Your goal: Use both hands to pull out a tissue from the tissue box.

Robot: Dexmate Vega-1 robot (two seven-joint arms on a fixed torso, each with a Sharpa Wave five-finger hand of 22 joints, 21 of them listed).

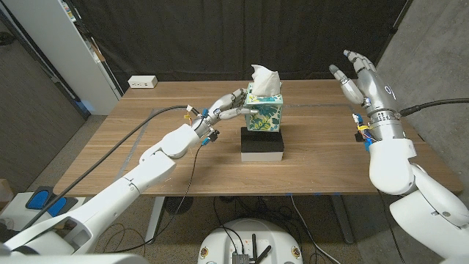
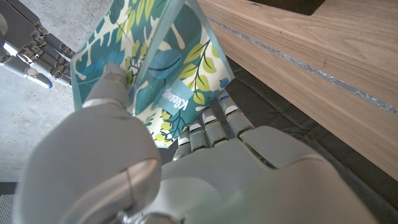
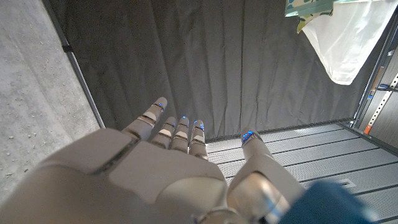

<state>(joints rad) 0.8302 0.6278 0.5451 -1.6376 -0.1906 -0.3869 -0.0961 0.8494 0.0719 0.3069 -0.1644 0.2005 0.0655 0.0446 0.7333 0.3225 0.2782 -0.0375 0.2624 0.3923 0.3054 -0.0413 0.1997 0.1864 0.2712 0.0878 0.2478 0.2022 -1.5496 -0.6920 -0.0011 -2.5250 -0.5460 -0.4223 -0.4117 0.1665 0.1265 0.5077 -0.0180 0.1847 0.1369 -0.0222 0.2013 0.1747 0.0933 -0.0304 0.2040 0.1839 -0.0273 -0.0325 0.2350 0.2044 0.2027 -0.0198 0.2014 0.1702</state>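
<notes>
Tissue [image 1: 264, 78] stands up in a white plume out of the top of the box [image 1: 264, 114], which is held in the air above a black block [image 1: 262, 144] near the middle of the worktop [image 1: 153, 136]. I judge it very light, soft and easy to tear, so the place to take it is the upright fold just above the slot, pinched gently and drawn straight up. The box is light card and would likely lift with the pull unless something pins it.

That pinning looks like the left hand's [image 1: 229, 105] job: its fingers [image 1: 236, 97] lie against the box's side, thumb and fingers bracketing a corner, holding it. The right hand [image 1: 360, 77] hangs in the air well to the right of the box, fingers spread, holding nothing.

The head view gives the whole layout: box, block, both arms, and a white power strip [image 1: 142, 82] at the worktop's far edge. The left wrist view instead shows the contact up close, the leaf-printed box [image 2: 155, 74] wedged between thumb and fingers, which the head view leaves small. The right wrist view shows the open fingers [image 3: 180, 134] against a dark curtain [image 3: 186, 56], with the tissue [image 3: 351, 43] well apart in one corner.
</notes>
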